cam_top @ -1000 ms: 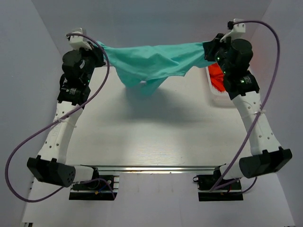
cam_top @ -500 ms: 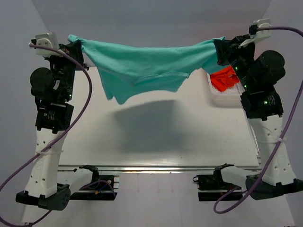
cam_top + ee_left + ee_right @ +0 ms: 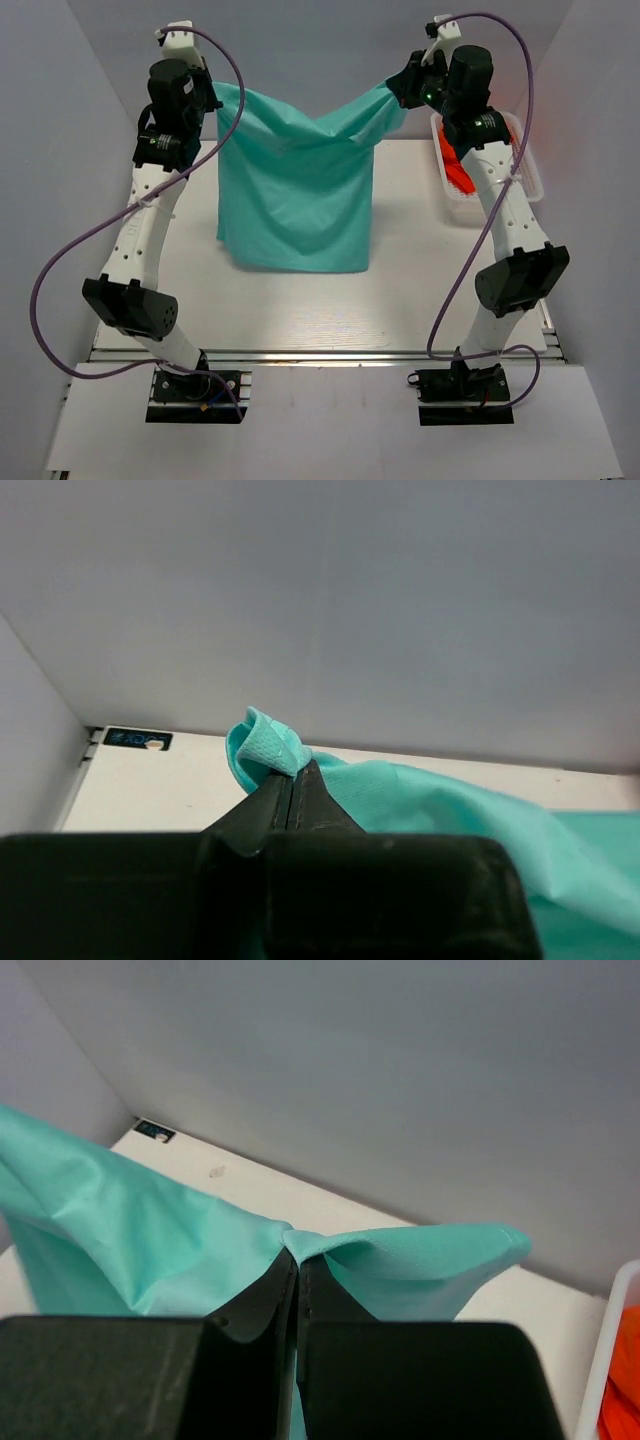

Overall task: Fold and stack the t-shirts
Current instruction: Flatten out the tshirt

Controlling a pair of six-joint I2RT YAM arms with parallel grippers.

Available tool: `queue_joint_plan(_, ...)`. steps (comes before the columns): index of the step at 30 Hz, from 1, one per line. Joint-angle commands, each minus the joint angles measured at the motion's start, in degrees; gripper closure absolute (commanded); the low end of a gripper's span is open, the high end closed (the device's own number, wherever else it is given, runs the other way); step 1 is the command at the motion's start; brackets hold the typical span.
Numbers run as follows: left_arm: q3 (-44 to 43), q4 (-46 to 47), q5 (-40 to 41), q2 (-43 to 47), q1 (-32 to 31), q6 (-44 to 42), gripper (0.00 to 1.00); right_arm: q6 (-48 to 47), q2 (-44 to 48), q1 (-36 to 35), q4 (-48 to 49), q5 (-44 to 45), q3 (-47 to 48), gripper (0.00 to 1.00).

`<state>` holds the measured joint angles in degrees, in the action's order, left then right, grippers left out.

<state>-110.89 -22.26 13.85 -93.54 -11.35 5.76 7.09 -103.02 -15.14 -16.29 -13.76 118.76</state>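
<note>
Aloft, left fingers [image 3: 264, 810] and right fingers [image 3: 268, 1292] clamp the teal t-shirt [image 3: 295, 200] over the grey-walled white table [image 3: 420, 285].

I see the teal t-shirt [image 3: 295, 200] hanging like a curtain between the left jaws and the right jaws. It blocks the far middle of the desk [image 3: 300, 310]. Its hem comes down to the desk or just above it; I cannot tell which. The near half of the desk in front of it is free. A bare strip runs between the shirt's right edge and the white basket [image 3: 527, 170], but the right arm [image 3: 500, 200] lies across that basket. The back wall [image 3: 400, 600] stands behind both jaws.
</note>
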Motion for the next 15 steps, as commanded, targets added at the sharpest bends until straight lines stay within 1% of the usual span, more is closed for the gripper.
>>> queue_joint_plan(1,-6.27,0.11,2.85,8.53,0.37,-2.77,1.00,0.81,5.02,-0.07,6.88,-3.82,5.35,1.00)
queue_joint_plan(4,-2.50,0.72,5.13,12.05,0.37,-3.30,1.00,0.03,7.12,0.10,7.77,-3.56,2.62,1.00)
queue_joint_plan(5,-0.75,0.73,5.14,14.93,0.37,-3.30,1.00,-0.67,7.66,0.19,7.42,-3.12,0.27,1.00)
queue_joint_plan(7,5.23,1.52,5.67,17.85,0.37,-2.16,1.00,-0.76,8.89,0.11,6.63,-2.06,-1.59,1.00)
queue_joint_plan(8,10.12,1.52,6.36,20.82,0.37,-0.85,1.00,-1.55,9.41,0.11,5.50,-1.28,-4.39,1.00)
queue_joint_plan(9,13.30,1.52,6.37,22.59,0.37,2.82,1.00,-1.73,9.51,0.19,4.79,-0.40,-5.46,1.00)
queue_joint_plan(10,16.99,2.04,4.89,24.52,0.37,4.33,1.00,-1.73,9.68,0.19,4.08,0.13,-6.25,1.00)
queue_joint_plan(11,25.29,2.57,1.92,26.46,0.37,6.35,1.00,-2.17,10.12,0.19,3.56,0.74,-9.04,1.00)
queue_joint_plan(12,29.64,3.27,-0.03,28.56,-0.41,8.54,1.00,-2.43,10.38,0.28,1.98,2.06,-12.20,1.00)
queue_joint_plan(13,33.77,4.76,-2.31,32.50,-0.42,11.35,1.00,-2.78,11.78,0.20,1.71,2.94,-15.54,1.00)
queue_joint_plan(14,41.47,4.77,-9.03,34.19,-0.42,13.47,1.00,-3.31,11.88,0.19,1.10,4.17,-17.40,1.00)
queue_joint_plan(15,45.29,5.73,-12.58,35.69,-0.94,15.66,1.00,-3.84,12.32,0.28,-0.04,5.22,-22.38,1.00)
